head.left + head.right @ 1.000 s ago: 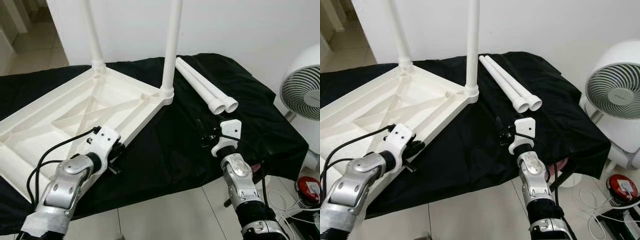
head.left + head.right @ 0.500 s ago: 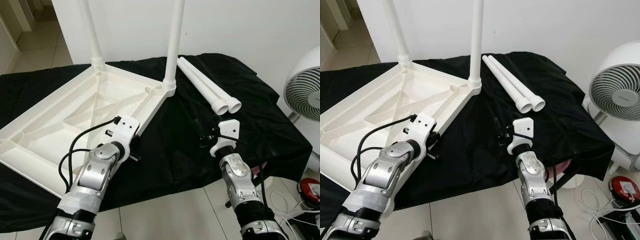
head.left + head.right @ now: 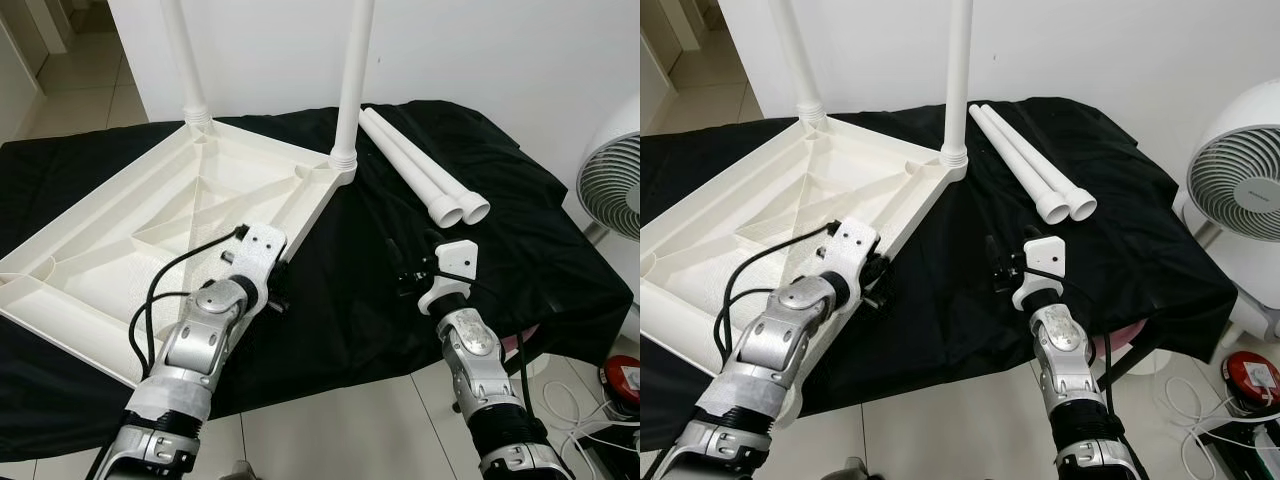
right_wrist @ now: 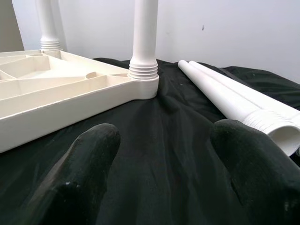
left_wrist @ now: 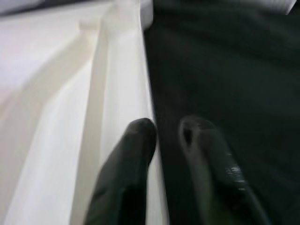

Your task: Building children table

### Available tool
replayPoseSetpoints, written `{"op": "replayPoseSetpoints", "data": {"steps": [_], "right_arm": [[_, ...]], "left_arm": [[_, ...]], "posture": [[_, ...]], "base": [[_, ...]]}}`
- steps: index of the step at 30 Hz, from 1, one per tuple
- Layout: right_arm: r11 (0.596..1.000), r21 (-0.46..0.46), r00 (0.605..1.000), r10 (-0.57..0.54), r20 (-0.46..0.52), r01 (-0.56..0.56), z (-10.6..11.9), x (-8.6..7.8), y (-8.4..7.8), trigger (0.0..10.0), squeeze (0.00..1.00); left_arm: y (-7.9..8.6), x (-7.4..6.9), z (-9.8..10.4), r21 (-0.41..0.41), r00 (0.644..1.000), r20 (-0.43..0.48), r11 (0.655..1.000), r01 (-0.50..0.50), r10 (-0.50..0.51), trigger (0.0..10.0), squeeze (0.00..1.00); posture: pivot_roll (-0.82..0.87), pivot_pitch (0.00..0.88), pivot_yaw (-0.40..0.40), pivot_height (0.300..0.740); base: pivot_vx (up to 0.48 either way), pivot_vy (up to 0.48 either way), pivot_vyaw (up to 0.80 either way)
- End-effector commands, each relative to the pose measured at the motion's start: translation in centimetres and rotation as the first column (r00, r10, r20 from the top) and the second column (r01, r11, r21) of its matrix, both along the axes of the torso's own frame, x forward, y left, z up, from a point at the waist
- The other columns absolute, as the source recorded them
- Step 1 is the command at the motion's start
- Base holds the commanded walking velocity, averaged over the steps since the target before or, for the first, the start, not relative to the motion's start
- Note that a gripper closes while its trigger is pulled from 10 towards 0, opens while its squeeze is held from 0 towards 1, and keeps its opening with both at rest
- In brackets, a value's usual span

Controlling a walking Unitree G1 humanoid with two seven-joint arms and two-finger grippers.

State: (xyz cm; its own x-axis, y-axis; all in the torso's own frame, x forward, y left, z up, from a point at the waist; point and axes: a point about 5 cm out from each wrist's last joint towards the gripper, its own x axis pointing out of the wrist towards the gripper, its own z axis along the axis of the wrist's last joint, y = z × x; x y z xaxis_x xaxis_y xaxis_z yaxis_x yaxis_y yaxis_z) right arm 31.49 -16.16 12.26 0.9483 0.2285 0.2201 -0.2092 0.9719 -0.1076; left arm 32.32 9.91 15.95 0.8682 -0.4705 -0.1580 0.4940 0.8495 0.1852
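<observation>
My left tool (image 5: 164, 140) sits at the near edge of the upturned tabletop (image 3: 110, 240), fingers slightly parted: one over the white rim, the other over the black cloth (image 3: 350, 270), gripping nothing. The tabletop lies on the desk with two legs (image 3: 352, 90) already standing in its far corners. Right tool (image 4: 164, 154) hovers over cloth, jaws wide open, empty. Two loose legs (image 3: 425, 170) lie side by side just ahead of it, slightly to its right. Their long axis runs away from me, with the collared open ends pointing back at the right tool. That arm is clearly nearer, so I judge the next pickup is its job: reach forward-right and close across a tube.
</observation>
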Motion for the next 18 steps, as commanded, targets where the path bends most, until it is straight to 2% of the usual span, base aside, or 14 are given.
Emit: {"op": "replayPoseSetpoints", "data": {"steps": [1, 6, 7, 10, 11, 12, 13, 14, 15, 16, 17, 18], "right_arm": [[1.000, 0.000, 1.000, 0.002, -0.003, -0.002, -0.1, -0.1, 0.1, 10.0, 0.00], [1.000, 0.000, 1.000, 0.009, -0.006, -0.009, -0.2, -0.1, 0.2, 10.0, 0.00], [1.000, -0.001, 1.000, 0.011, -0.008, -0.011, -0.2, -0.2, 0.1, 10.0, 0.00], [1.000, -0.001, 1.000, 0.011, -0.008, -0.011, -0.2, -0.2, 0.1, 10.0, 0.00], [1.000, -0.003, 1.000, 0.011, -0.008, -0.011, -0.2, -0.2, 0.1, 10.0, 0.00], [1.000, -0.003, 1.000, 0.011, -0.008, -0.011, -0.2, -0.2, 0.1, 10.0, 0.00], [1.000, -0.004, 1.000, 0.010, -0.007, -0.010, -0.2, -0.3, 0.0, 10.0, 0.00], [1.000, -0.004, 1.000, 0.010, -0.007, -0.010, -0.2, -0.3, 0.0, 10.0, 0.00], [1.000, -0.005, 1.000, 0.008, -0.007, -0.008, -0.2, -0.3, -0.1, 10.0, 0.00], [1.000, -0.005, 1.000, 0.008, -0.007, -0.008, -0.2, -0.3, -0.1, 10.0, 0.00], [1.000, -0.006, 1.000, 0.005, -0.006, -0.005, -0.1, -0.3, -0.2, 10.0, 0.00], [1.000, -0.006, 1.000, 0.005, -0.006, -0.005, -0.1, -0.3, -0.2, 10.0, 0.00]], "left_arm": [[0.6, 0.0, 0.3, -0.039, 0.997, 0.031, 0.997, -0.068, 0.069, 10.0, 1.00], [1.2, 0.0, 1.1, -0.066, 0.996, 0.079, 0.997, -0.032, 0.038, 10.0, 1.00], [2.0, 0.1, 1.4, -0.052, 0.994, 0.102, 0.998, -0.035, 0.041, 10.0, 1.00], [2.0, 0.1, 1.4, -0.052, 0.994, 0.102, 0.998, -0.035, 0.041, 10.0, 1.00], [3.2, 0.2, 1.6, -0.032, 0.991, 0.127, 0.998, -0.048, 0.052, 10.0, 1.00], [3.2, 0.2, 1.6, -0.032, 0.991, 0.127, 0.998, -0.048, 0.052, 10.0, 1.00], [4.5, 0.2, 1.7, -0.014, 0.988, 0.142, 0.998, -0.065, 0.066, 10.0, 1.00], [4.5, 0.2, 1.7, -0.014, 0.988, 0.142, 0.998, -0.065, 0.066, 10.0, 1.00], [5.7, 0.2, 1.7, 0.012, 0.984, 0.160, 0.996, -0.083, 0.080, 10.0, 1.00], [5.7, 0.2, 1.7, 0.012, 0.984, 0.160, 0.996, -0.083, 0.080, 10.0, 1.00], [7.3, 0.0, 1.5, 0.044, 0.983, 0.154, 0.993, -0.106, 0.099, 10.0, 0.65], [7.3, 0.0, 1.5, 0.044, 0.983, 0.154, 0.993, -0.106, 0.099, 10.0, 0.65]], "posture": [[-0.01, 0.000, 0.019, 0.740], [-0.01, 0.000, 0.005, 0.740], [-0.01, 0.000, 0.000, 0.740], [-0.01, 0.000, 0.000, 0.740], [-0.01, 0.000, 0.000, 0.740], [-0.01, 0.000, 0.000, 0.740], [-0.01, 0.000, -0.001, 0.740], [-0.01, 0.000, -0.001, 0.740], [-0.01, 0.000, -0.001, 0.740], [-0.01, 0.000, -0.001, 0.740], [-0.01, 0.000, -0.002, 0.740], [-0.01, 0.000, -0.002, 0.740]], "base": [[0.000, 0.000, 0.00], [0.000, 0.000, 0.00], [0.000, 0.000, 0.00], [0.000, 0.000, 0.00], [0.000, 0.000, 0.00], [0.000, 0.000, 0.00], [0.000, 0.000, 0.00], [0.000, 0.000, 0.00], [0.000, 0.000, 0.00], [0.000, 0.000, 0.00], [0.000, 0.000, 0.00], [0.000, 0.000, 0.00]]}}
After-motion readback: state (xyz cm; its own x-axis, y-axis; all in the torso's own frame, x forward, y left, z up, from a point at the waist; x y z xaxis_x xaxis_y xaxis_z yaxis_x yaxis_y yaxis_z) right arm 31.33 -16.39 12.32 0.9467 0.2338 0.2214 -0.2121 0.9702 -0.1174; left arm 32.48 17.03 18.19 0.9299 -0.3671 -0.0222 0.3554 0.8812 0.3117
